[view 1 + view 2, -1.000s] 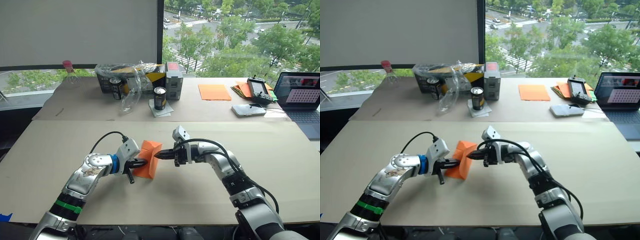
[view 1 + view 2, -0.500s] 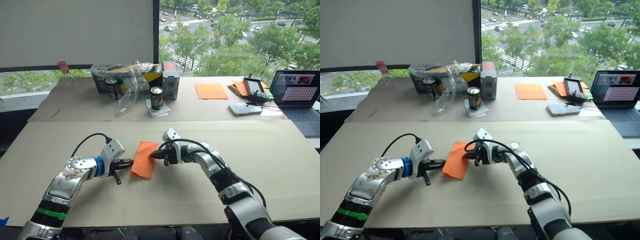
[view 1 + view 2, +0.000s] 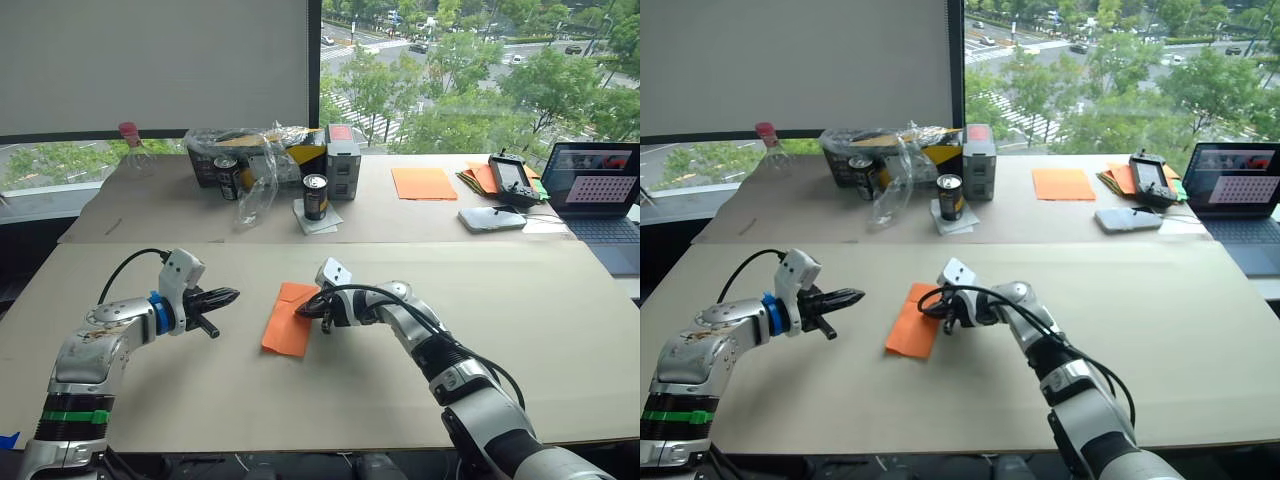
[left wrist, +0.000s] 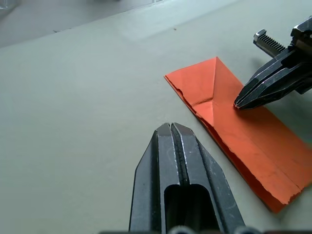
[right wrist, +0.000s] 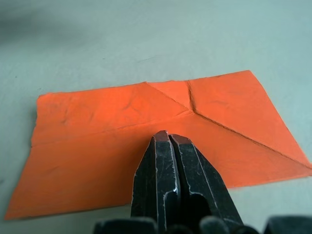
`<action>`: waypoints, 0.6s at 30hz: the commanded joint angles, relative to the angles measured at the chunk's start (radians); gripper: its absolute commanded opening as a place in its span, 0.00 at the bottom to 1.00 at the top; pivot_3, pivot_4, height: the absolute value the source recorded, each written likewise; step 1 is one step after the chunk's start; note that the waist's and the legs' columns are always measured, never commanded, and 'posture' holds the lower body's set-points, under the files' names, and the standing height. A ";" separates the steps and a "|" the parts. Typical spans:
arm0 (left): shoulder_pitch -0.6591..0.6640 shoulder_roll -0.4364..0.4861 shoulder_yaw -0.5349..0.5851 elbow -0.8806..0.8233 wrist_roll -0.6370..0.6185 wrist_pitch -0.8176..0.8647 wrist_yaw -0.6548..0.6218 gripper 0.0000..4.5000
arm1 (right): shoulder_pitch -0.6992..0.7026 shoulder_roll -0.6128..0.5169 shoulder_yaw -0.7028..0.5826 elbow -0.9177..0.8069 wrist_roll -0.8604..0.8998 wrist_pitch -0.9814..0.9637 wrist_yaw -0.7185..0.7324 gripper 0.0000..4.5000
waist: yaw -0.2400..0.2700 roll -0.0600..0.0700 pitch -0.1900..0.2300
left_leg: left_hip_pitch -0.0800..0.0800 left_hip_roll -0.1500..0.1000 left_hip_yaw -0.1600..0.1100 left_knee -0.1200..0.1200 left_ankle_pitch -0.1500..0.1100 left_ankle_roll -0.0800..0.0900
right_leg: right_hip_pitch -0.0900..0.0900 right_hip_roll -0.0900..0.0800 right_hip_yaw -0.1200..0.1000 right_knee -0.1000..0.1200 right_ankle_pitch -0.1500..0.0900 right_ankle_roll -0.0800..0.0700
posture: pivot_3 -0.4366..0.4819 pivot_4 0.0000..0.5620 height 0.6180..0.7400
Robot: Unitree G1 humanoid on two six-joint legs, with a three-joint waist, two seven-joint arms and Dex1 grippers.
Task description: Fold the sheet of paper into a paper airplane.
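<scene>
The sheet of paper [image 3: 293, 318] lies flat on the tabletop [image 3: 420, 400], folded into a long strip (one end creased diagonally). Its long axis runs from near the robot toward the far edge, creased end away. The right claw [image 3: 301, 311], fingers pressed together, presses its tip on the paper. The left claw [image 3: 232, 295], also closed and empty, hovers well apart, aimed at the strip.

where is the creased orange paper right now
The folded bright orange sheet of paper lies flat on the near table, about centre in the head views. The shut right gripper presses on it; the shut left gripper is off to its left, apart.
</scene>
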 commanded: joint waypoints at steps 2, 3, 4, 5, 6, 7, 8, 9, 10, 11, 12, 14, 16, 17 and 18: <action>-0.031 -0.031 -0.093 -0.016 0.020 -0.029 -0.013 0.00 | 0.034 -0.013 -0.002 0.007 -0.032 0.044 -0.062 0.01 | 0.000 0.000 0.000 | 0.000 0.000 0.000 0.000 0.000 0.000 | 0.000 0.000 0.000 0.000 0.000 0.000 | 0.48 0.27 0.92; -0.036 -0.043 -0.110 -0.011 0.023 -0.033 -0.014 0.00 | 0.039 -0.015 -0.009 -0.006 -0.027 0.053 -0.069 0.01 | 0.000 0.000 0.000 | 0.000 0.000 0.000 0.000 0.000 0.000 | 0.000 0.000 0.000 0.000 0.000 0.000 | 0.48 0.27 0.92; -0.042 -0.053 -0.131 -0.008 0.029 -0.039 -0.016 0.00 | 0.046 -0.017 -0.017 -0.020 -0.021 0.063 -0.075 0.01 | 0.001 0.000 0.000 | 0.000 0.000 0.000 0.000 0.000 0.000 | 0.000 0.000 0.000 0.000 0.000 0.000 | 0.48 0.27 0.92; -0.046 -0.059 -0.144 -0.006 0.033 -0.044 -0.017 0.00 | 0.051 -0.018 -0.021 -0.030 -0.018 0.069 -0.080 0.01 | 0.002 0.000 0.000 | 0.000 0.000 0.000 0.000 0.000 0.000 | 0.000 0.000 0.000 0.000 0.000 0.000 | 0.48 0.27 0.92; -0.048 -0.061 -0.152 -0.005 0.037 -0.047 -0.019 0.00 | 0.054 -0.019 -0.024 -0.037 -0.016 0.075 -0.083 0.01 | 0.003 0.000 0.000 | 0.000 0.000 0.000 0.000 0.000 0.000 | 0.000 0.000 0.000 0.000 0.000 0.000 | 0.48 0.27 0.92; -0.049 -0.058 -0.184 0.003 0.059 -0.060 -0.027 0.00 | 0.065 -0.023 -0.020 -0.053 -0.017 0.078 -0.080 0.01 | 0.003 0.000 0.000 | 0.000 0.000 0.000 0.000 0.000 0.000 | 0.000 0.000 0.000 0.000 0.000 0.000 | 0.48 0.27 0.92; -0.052 -0.058 -0.213 0.013 0.078 -0.071 -0.033 0.00 | 0.074 -0.029 -0.017 -0.066 -0.018 0.082 -0.077 0.01 | 0.004 0.000 0.000 | 0.000 0.000 0.000 0.000 0.000 0.000 | 0.000 0.000 0.000 0.000 0.000 0.000 | 0.48 0.27 0.92; -0.054 -0.058 -0.236 0.024 0.093 -0.081 -0.040 0.00 | 0.083 -0.035 -0.016 -0.078 -0.019 0.085 -0.076 0.01 | 0.005 0.000 0.000 | 0.000 0.000 0.000 0.000 0.000 0.000 | 0.000 0.000 0.000 0.000 0.000 0.000 | 0.48 0.27 0.92; -0.057 -0.059 -0.252 0.035 0.104 -0.088 -0.045 0.00 | 0.089 -0.041 -0.015 -0.087 -0.020 0.087 -0.077 0.01 | 0.006 0.000 0.000 | 0.000 0.000 0.000 0.000 0.000 0.000 | 0.000 0.000 0.000 0.000 0.000 0.000 | 0.48 0.27 0.92; -0.057 -0.057 -0.261 0.049 0.115 -0.098 -0.048 0.00 | 0.093 -0.044 -0.017 -0.094 -0.020 0.089 -0.082 0.01 | 0.006 0.000 0.000 | 0.000 0.000 0.000 0.000 0.000 0.000 | 0.000 0.000 0.000 0.000 0.000 0.000 | 0.48 0.27 0.92; -0.055 -0.053 -0.271 0.064 0.127 -0.108 -0.051 0.00 | 0.096 -0.046 -0.022 -0.100 -0.019 0.090 -0.089 0.01 | 0.007 0.000 0.000 | -0.001 0.000 0.000 0.000 0.000 0.000 | 0.000 0.000 0.000 -0.001 0.000 0.000 | 0.48 0.27 0.92; -0.051 -0.044 -0.287 0.086 0.146 -0.121 -0.056 0.00 | 0.096 -0.046 -0.035 -0.103 -0.016 0.085 -0.107 0.01 | 0.007 0.000 0.000 | 0.000 0.000 0.000 0.000 0.000 0.000 | 0.000 0.000 0.000 -0.001 0.000 0.000 | 0.48 0.27 0.92; -0.042 -0.035 -0.303 0.100 0.165 -0.135 -0.063 0.00 | 0.089 -0.047 -0.049 -0.092 -0.016 0.068 -0.129 0.01 | 0.007 0.000 0.000 | 0.000 0.000 0.000 0.000 0.000 0.000 | 0.001 0.000 0.000 -0.001 0.000 0.000 | 0.48 0.27 0.92; -0.037 -0.032 -0.308 0.102 0.171 -0.140 -0.066 0.00 | 0.085 -0.045 -0.055 -0.086 -0.014 0.062 -0.139 0.01 | 0.007 0.000 0.000 | 0.001 0.000 0.000 0.000 0.000 0.000 | 0.001 0.000 0.000 0.000 0.000 0.000 | 0.48 0.27 0.92; -0.033 -0.031 -0.310 0.101 0.174 -0.144 -0.068 0.00 | 0.081 -0.043 -0.060 -0.077 -0.013 0.057 -0.147 0.01 | 0.007 0.000 -0.001 | 0.001 0.000 0.000 0.000 0.000 0.000 | 0.001 0.000 0.000 0.000 0.000 0.000 | 0.48 0.27 0.92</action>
